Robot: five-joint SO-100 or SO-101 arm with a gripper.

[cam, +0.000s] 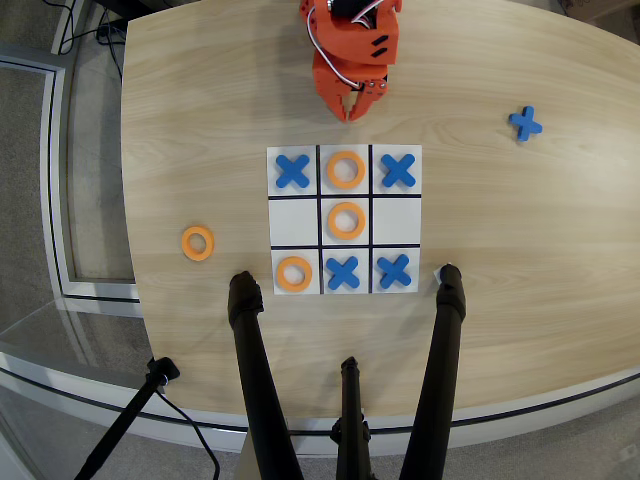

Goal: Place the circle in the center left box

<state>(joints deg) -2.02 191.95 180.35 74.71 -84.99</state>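
Observation:
The loose orange circle (197, 242) lies flat on the wooden table, left of the 3x3 board (344, 196). The middle-row end cell at picture-right (396, 220) is plain white and empty. The middle-row cell at picture-left is empty too. Three orange rings sit on the board: top middle (345, 169), centre (346, 220) and bottom left (293, 273). Blue X pieces fill the top left, top right, bottom middle and bottom right cells. My orange gripper (354, 110) hangs just beyond the board's top edge, jaws together and empty, far from the loose circle.
A spare blue X (524, 123) lies on the table at the upper right. Three black tripod legs (252, 360) rise from the bottom edge, two of them ending close to the board's lower corners. The table edge (135, 250) runs just left of the loose circle.

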